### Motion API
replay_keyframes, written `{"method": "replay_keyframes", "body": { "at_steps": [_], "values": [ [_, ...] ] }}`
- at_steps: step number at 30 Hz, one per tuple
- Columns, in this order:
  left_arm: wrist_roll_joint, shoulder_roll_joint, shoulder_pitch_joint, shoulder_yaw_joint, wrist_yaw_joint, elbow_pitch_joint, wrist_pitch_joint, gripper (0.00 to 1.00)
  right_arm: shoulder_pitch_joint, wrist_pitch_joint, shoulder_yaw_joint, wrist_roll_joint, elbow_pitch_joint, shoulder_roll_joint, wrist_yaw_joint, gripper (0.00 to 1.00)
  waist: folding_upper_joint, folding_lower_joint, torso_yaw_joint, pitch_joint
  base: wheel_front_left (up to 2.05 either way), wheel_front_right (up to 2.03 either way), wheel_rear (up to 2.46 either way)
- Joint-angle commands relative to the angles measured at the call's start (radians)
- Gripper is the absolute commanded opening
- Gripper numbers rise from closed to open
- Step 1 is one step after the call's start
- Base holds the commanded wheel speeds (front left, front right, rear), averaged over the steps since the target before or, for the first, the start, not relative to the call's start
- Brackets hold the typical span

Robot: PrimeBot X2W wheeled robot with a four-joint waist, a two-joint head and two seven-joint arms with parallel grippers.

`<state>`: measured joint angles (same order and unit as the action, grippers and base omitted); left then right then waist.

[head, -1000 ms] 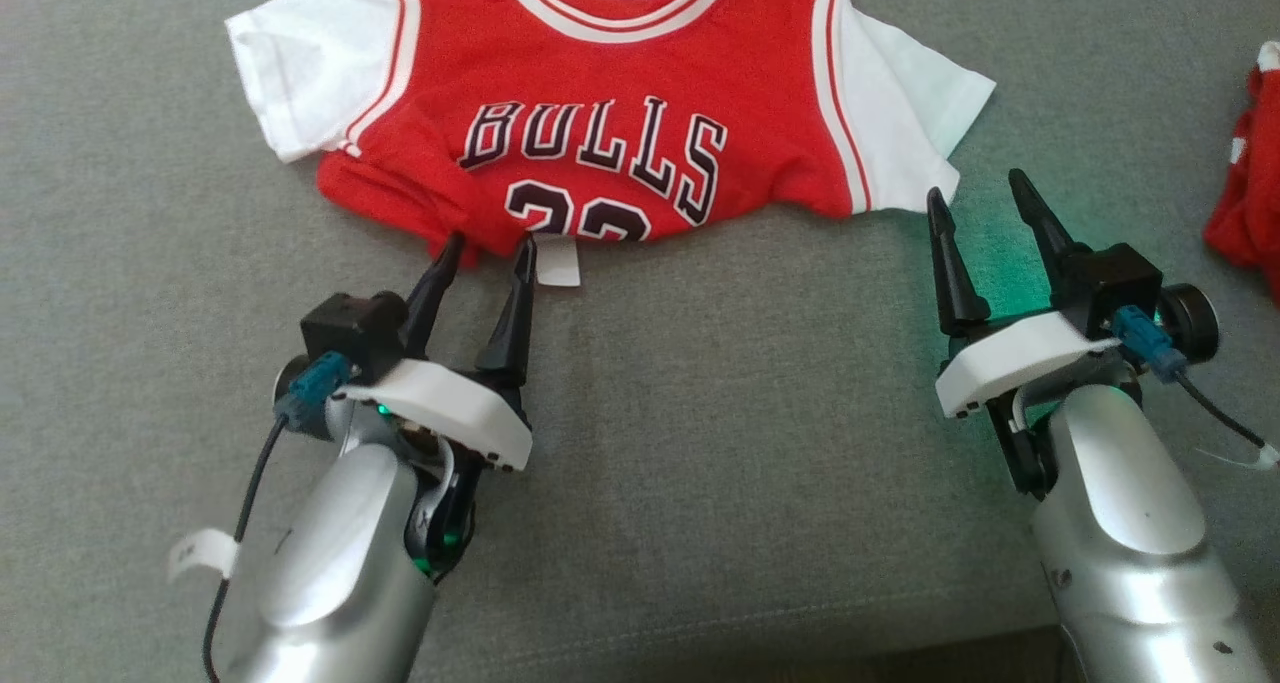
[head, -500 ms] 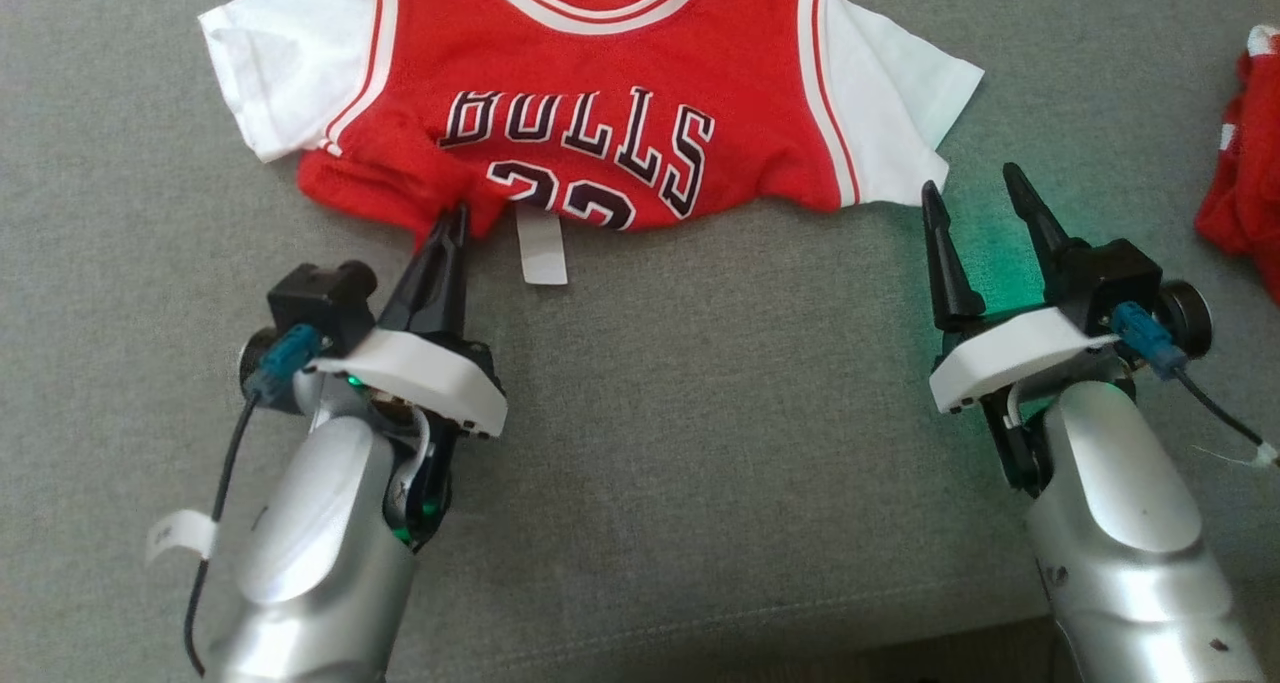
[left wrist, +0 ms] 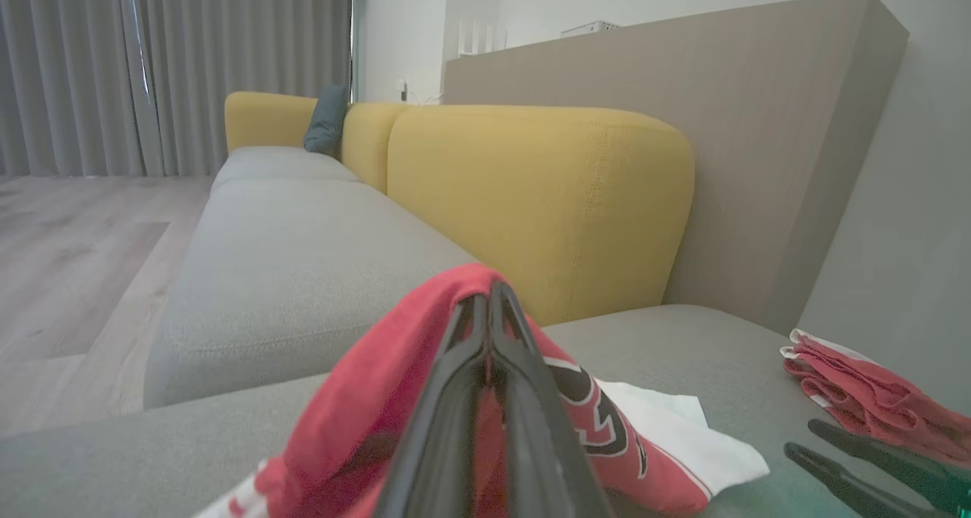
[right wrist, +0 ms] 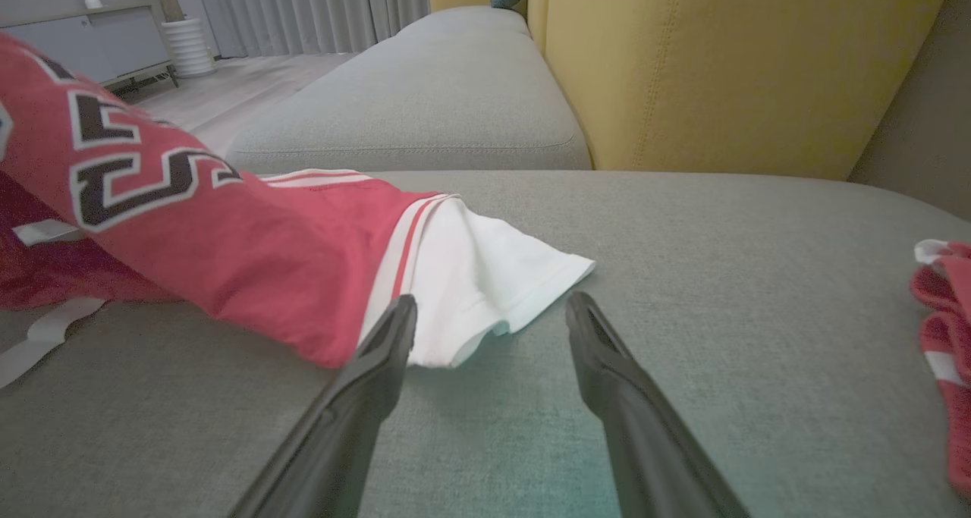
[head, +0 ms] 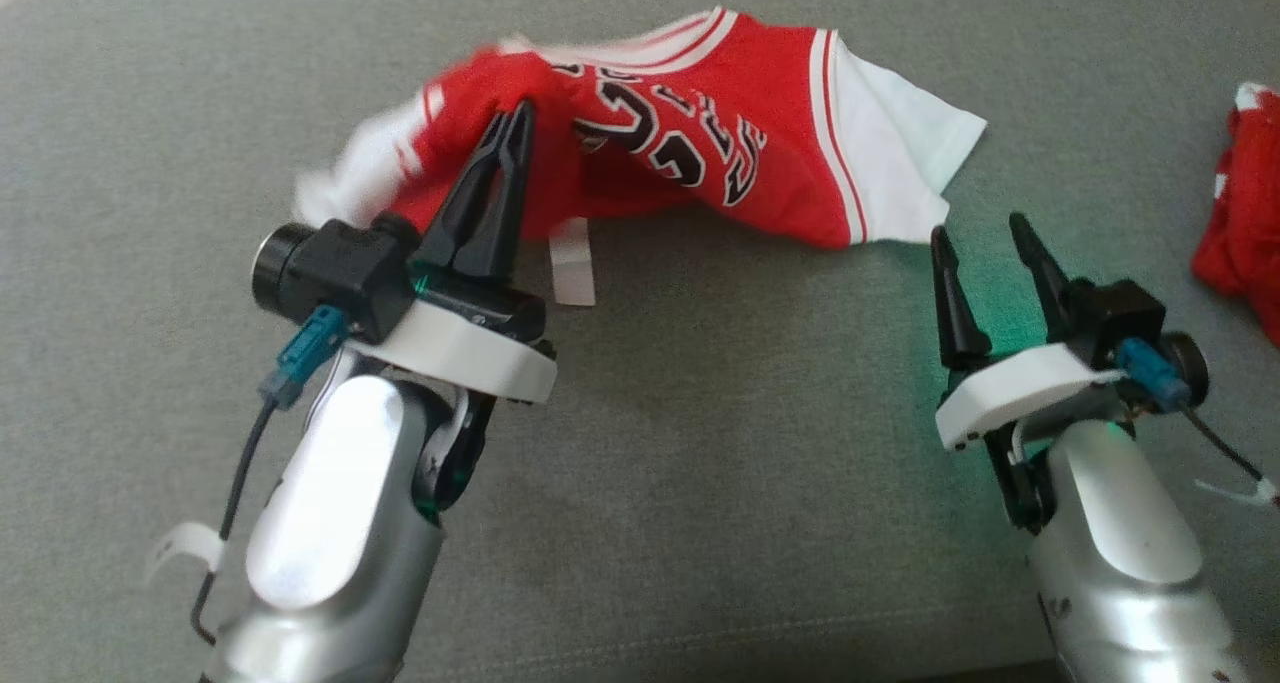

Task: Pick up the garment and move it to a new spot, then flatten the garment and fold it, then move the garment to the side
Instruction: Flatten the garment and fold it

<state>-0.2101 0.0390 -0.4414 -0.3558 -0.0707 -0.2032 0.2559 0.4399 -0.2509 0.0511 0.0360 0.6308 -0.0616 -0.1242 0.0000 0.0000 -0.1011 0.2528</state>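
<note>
The left hand (head: 520,113) is pinched shut on a bunch of red fabric at the jersey's (head: 760,163) lower edge and holds that side up off the seat, so the cloth drapes over its dark fingers (left wrist: 455,397). A white tag (head: 572,263) hangs below the fold. The jersey's other side lies on the sofa seat (head: 700,443), its white sleeve (head: 900,153) spread flat. The right hand (head: 978,226) stands wide open and holds nothing, its tips just beside that sleeve's hem.

The seat is grey fabric with a yellow backrest (left wrist: 546,199) behind it. Another red cloth (head: 1240,223) lies bunched well off to the right. Farther along the sofa a dark cushion (left wrist: 326,120) leans in the corner, with grey curtains (left wrist: 76,70) and a wooden floor (left wrist: 61,260) beyond.
</note>
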Motion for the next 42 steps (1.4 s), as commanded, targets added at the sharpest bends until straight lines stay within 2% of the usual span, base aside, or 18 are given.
{"method": "replay_keyframes", "body": {
  "at_steps": [1, 4, 7, 11, 15, 19, 24, 26, 28, 29, 30, 31, 32, 39, 42],
  "values": [
    [0.010, 0.011, -0.058, 0.019, 0.000, 0.046, 0.006, 0.00, -0.005, -0.011, 0.018, 0.010, -0.020, 0.011, -0.007, 1.00, 0.0000, 0.0000, 0.017, -0.018, 0.00, 0.00, 0.00],
    [0.026, 0.011, -0.075, 0.020, 0.005, 0.025, 0.006, 0.00, -0.014, -0.011, 0.023, 0.017, -0.017, 0.011, -0.007, 1.00, 0.0000, 0.0000, 0.021, -0.021, 0.00, 0.00, 0.00],
    [0.046, 0.022, -0.094, 0.066, 0.008, -0.040, 0.006, 0.00, -0.010, -0.011, 0.037, 0.025, -0.020, 0.011, -0.007, 1.00, 0.0000, 0.0000, 0.011, -0.006, 0.00, 0.00, 0.00],
    [0.067, 0.075, -0.148, 0.142, 0.005, -0.126, 0.006, 0.00, 0.002, -0.011, 0.048, 0.034, -0.031, 0.011, -0.007, 1.00, 0.0000, 0.0000, -0.009, 0.025, 0.00, 0.00, 0.00],
    [0.095, 0.143, -0.240, 0.179, -0.013, -0.199, 0.006, 0.00, 0.010, -0.011, 0.047, 0.039, -0.042, 0.011, -0.007, 1.00, 0.0000, 0.0000, -0.026, 0.060, 0.00, 0.00, 0.00],
    [0.119, 0.198, -0.356, 0.177, -0.033, -0.290, 0.006, 0.00, 0.019, -0.011, 0.062, 0.054, -0.050, 0.011, -0.007, 1.00, 0.0000, 0.0000, -0.047, 0.094, 0.00, 0.00, 0.00],
    [0.145, 0.236, -0.476, 0.137, -0.049, -0.366, 0.006, 0.00, 0.033, -0.011, 0.090, 0.082, -0.058, 0.011, -0.007, 1.00, 0.0000, 0.0000, -0.078, 0.133, 0.00, 0.00, 0.00],
    [0.156, 0.256, -0.510, 0.133, -0.051, -0.393, 0.006, 0.00, 0.040, -0.011, 0.099, 0.093, -0.061, 0.011, -0.007, 1.00, 0.0000, 0.0000, -0.090, 0.146, 0.00, 0.00, 0.00],
    [0.170, 0.269, -0.532, 0.137, -0.034, -0.403, 0.006, 0.00, 0.045, -0.011, 0.105, 0.100, -0.065, 0.011, -0.007, 1.00, 0.0000, 0.0000, -0.098, 0.155, 0.00, 0.00, 0.00],
    [0.173, 0.271, -0.537, 0.144, -0.017, -0.402, 0.006, 0.09, 0.047, -0.011, 0.106, 0.102, -0.067, 0.011, -0.007, 1.00, 0.0000, 0.0000, -0.100, 0.158, 0.00, 0.00, 0.00],
    [0.176, 0.270, -0.538, 0.152, 0.003, -0.389, 0.006, 0.26, 0.047, -0.011, 0.106, 0.103, -0.069, 0.011, -0.007, 1.00, 0.0000, 0.0000, -0.101, 0.160, 0.00, 0.00, 0.00],
    [0.176, 0.270, -0.538, 0.152, 0.003, -0.389, 0.006, 0.26, 0.047, -0.011, 0.106, 0.103, -0.069, 0.011, -0.007, 1.00, 0.0000, 0.0000, -0.101, 0.160, 0.00, 0.00, 0.00],
    [0.177, 0.262, -0.519, 0.159, 0.030, -0.379, 0.006, 1.00, 0.047, -0.011, 0.101, 0.104, -0.072, 0.011, -0.007, 1.00, 0.0000, 0.0000, -0.099, 0.161, 0.00, 0.00, 0.00],
    [0.137, 0.175, -0.411, 0.186, 0.088, -0.373, 0.006, 1.00, 0.042, -0.011, 0.076, 0.085, -0.063, 0.011, -0.007, 1.00, 0.0000, 0.0000, -0.054, 0.139, 0.00, 0.00, 0.00],
    [0.122, 0.134, -0.350, 0.188, 0.086, -0.354, 0.006, 1.00, 0.040, -0.011, 0.073, 0.081, -0.059, 0.011, -0.007, 1.00, 0.0000, 0.0000, -0.033, 0.124, 0.00, 0.00, 0.00]
  ]
}}
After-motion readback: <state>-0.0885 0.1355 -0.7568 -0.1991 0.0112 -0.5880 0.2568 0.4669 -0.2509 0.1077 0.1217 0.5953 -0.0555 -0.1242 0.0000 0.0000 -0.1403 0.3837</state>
